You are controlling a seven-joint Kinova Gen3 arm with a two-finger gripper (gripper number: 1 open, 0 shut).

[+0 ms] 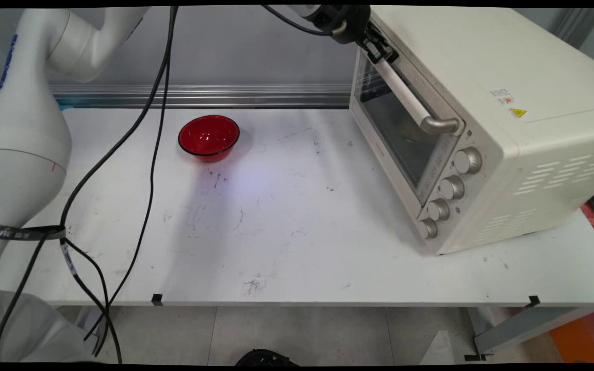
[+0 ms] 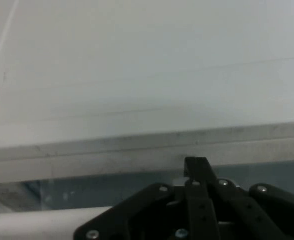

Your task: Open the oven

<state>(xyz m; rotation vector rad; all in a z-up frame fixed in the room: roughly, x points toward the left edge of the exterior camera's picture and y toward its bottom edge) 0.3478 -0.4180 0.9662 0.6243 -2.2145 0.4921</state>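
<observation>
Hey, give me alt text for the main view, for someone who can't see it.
A black gripper at the top edge sits at the far end of the handle on a cream toaster oven, whose door is closed, on the right of a white table. A red bowl stands apart on the table's far left.

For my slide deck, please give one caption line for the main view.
Closed black gripper at the far end of the toaster oven door handle; red bowl sits apart on the white table.

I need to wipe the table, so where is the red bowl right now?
In the main view the red bowl stands on the white table's far left part, well left of the toaster oven, apart from the gripper.
</observation>
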